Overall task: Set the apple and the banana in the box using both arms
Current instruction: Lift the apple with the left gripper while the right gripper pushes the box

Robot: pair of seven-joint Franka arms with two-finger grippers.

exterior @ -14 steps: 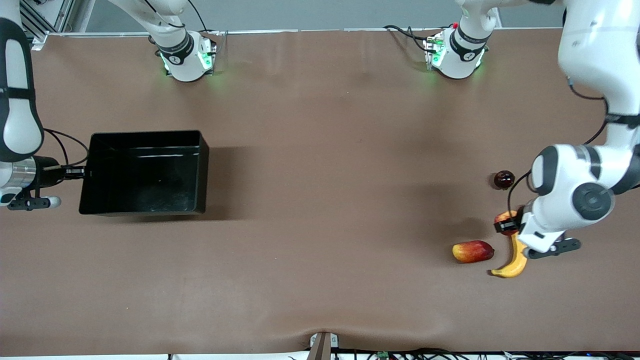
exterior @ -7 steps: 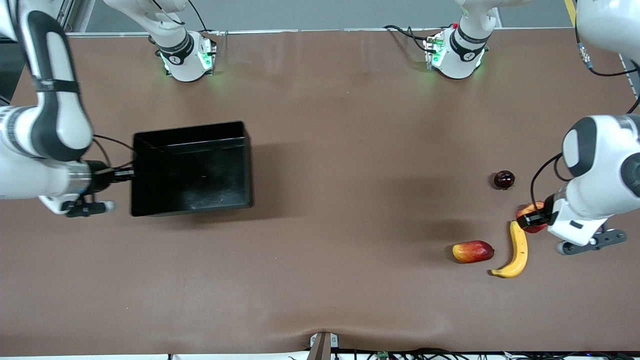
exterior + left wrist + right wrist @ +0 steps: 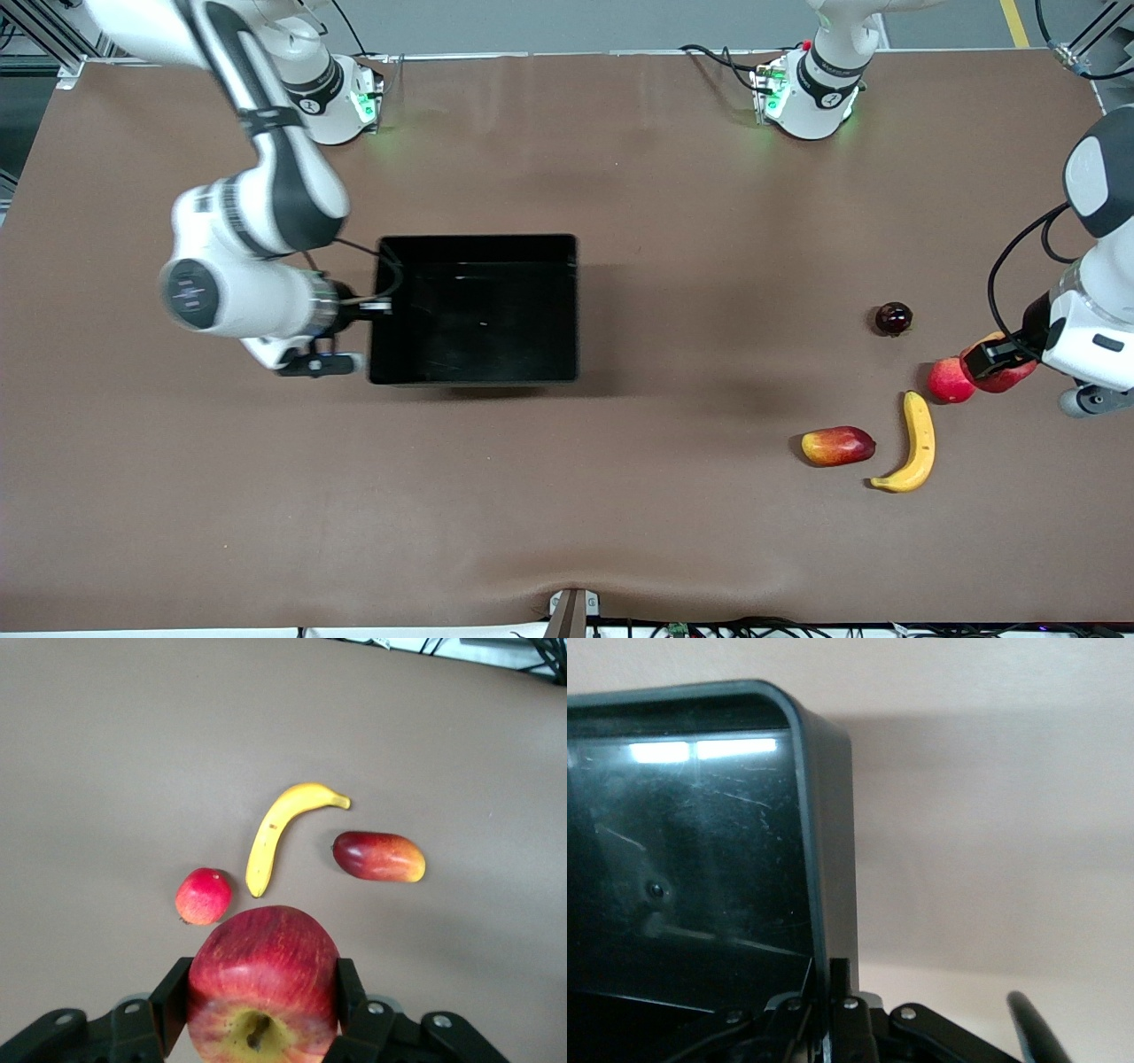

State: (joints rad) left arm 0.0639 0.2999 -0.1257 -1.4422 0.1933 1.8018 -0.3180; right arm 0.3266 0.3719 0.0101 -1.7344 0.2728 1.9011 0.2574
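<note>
Two grips: left gripper (image 3: 999, 361) jaws clamp the streaked red apple (image 3: 263, 981) aloft near the bench's left-arm edge; right gripper (image 3: 376, 307) jaws pinch the glossy black rectangular box (image 3: 567, 306) wall mid-bench.

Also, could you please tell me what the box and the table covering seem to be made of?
The box, gripped at its wall by the right tool, looks like glossy black plastic: it reflects light bars and shows fine scratches. The table covering looks like a matte brown mat, perhaps vinyl or leatherette, faintly rippled near the front camera.
</note>
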